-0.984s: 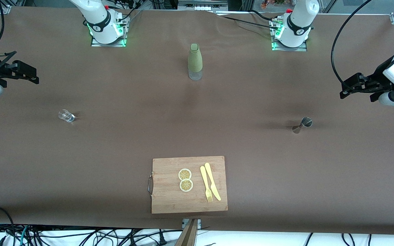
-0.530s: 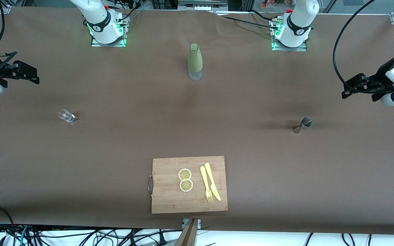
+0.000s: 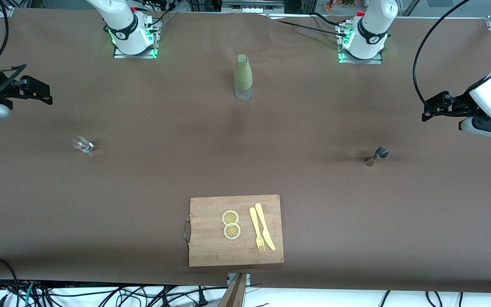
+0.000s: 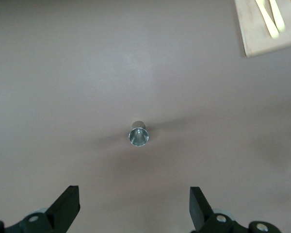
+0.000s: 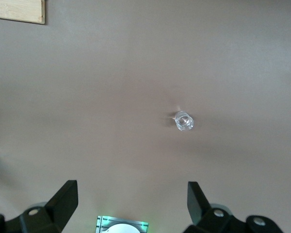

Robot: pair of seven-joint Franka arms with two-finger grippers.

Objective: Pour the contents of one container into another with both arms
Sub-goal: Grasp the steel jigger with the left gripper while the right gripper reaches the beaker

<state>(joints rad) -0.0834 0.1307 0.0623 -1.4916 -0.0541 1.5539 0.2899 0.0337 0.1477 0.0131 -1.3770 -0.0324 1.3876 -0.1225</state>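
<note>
A small clear glass (image 3: 82, 144) stands on the brown table toward the right arm's end. A metal jigger (image 3: 377, 155) stands toward the left arm's end. My right gripper (image 3: 43, 91) hangs open and empty over the table's edge at its own end; the right wrist view shows the glass (image 5: 184, 121) ahead of the gripper (image 5: 131, 199), well apart from its fingers. My left gripper (image 3: 428, 111) is open and empty over the table at the left arm's end. The left wrist view has the jigger (image 4: 138, 135) ahead of that gripper (image 4: 133, 208), between the lines of its fingers but clear of them.
A green-sleeved bottle (image 3: 243, 76) stands mid-table between the two arm bases. A wooden cutting board (image 3: 211, 247) lies at the table's edge nearest the front camera, carrying two lemon slices (image 3: 231, 224), a yellow fork (image 3: 256, 234) and a knife (image 3: 264, 226).
The left arm's wrist has turned and its gripper has shifted slightly toward the table's middle. The right gripper has also crept a little inward. Glass, jigger and bottle have not moved.
</note>
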